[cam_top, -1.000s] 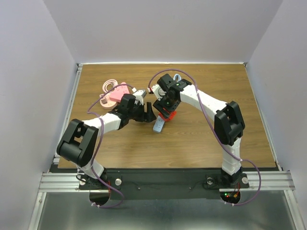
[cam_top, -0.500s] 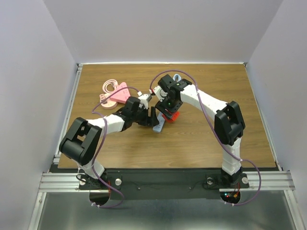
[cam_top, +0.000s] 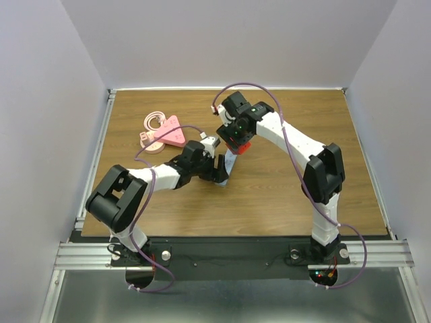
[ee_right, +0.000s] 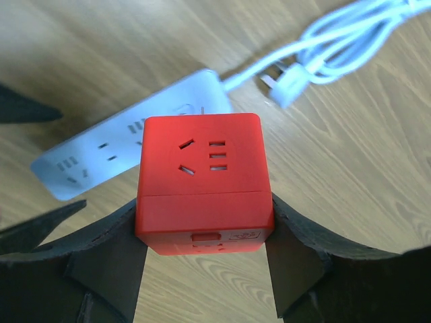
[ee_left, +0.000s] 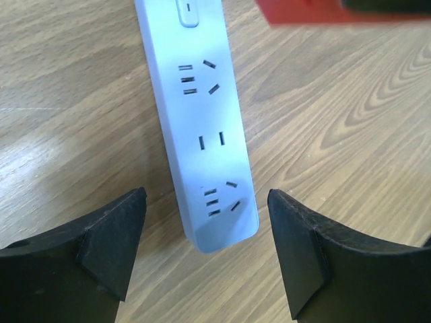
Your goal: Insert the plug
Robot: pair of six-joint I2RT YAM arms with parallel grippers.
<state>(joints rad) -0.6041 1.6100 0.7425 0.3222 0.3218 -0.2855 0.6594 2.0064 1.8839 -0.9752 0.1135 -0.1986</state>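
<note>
A brown wooden table (cam_top: 283,202) fills the middle of the top view. Pale plain walls close it in: the back wall (cam_top: 229,40) at the top, the left wall (cam_top: 40,121) and the right wall (cam_top: 404,121) at the sides. An aluminium rail (cam_top: 377,252) crosses the lower part, with a grey surface (cam_top: 229,303) below it.

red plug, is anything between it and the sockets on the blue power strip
Nothing visible does. The right end effector holds the plug clear of the power strip, whose visible sockets lie uncovered. The open left end effector straddles the strip's end, fingers on either side, not over any socket.
</note>
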